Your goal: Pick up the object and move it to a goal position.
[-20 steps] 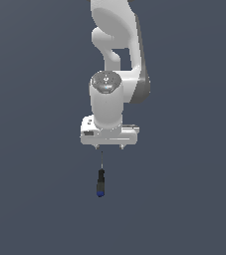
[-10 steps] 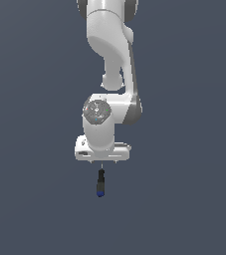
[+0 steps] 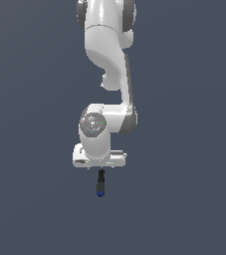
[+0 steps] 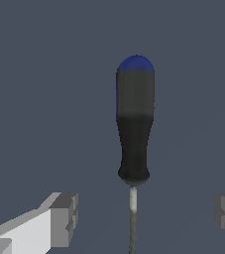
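The object is a small screwdriver [image 3: 100, 182] with a black handle, a blue end and a thin shaft. It lies on the dark grey floor just below the hand in the exterior view. In the wrist view its handle [image 4: 134, 129] is large, and the shaft runs between my fingers. My gripper [image 4: 143, 218] is open, with one fingertip [image 4: 64, 218] on each side of the shaft, well apart from it. In the exterior view the gripper [image 3: 100, 167] sits directly over the shaft end, and the hand hides the fingers and shaft.
The white arm [image 3: 107, 60] rises behind the hand in the exterior view. Plain dark grey ground [image 3: 184, 199] lies all around, and nothing else shows.
The hand has come down toward the screwdriver. The shaft, visible below the hand earlier, is now covered by it. The screwdriver has not moved.
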Tool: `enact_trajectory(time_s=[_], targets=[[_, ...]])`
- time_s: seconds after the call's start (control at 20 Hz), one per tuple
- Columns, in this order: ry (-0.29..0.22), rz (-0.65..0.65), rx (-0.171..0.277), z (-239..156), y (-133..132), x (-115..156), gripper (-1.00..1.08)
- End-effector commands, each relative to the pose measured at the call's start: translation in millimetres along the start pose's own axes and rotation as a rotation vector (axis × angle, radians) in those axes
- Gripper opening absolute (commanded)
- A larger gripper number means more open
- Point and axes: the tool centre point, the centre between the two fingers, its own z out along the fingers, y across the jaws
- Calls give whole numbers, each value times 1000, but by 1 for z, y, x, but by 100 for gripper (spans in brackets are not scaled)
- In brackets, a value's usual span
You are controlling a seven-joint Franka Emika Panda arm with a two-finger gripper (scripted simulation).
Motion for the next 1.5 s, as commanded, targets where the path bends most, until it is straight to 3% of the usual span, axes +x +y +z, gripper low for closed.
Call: enact_trajectory(time_s=[0.0,0.95,1.0,1.45], targets=[[1,-1,0,2,1,1,100],[0,-1,0,52,1,1,100],[0,-1,0,52,1,1,-100],[0,-1,0,52,1,1,-100]])
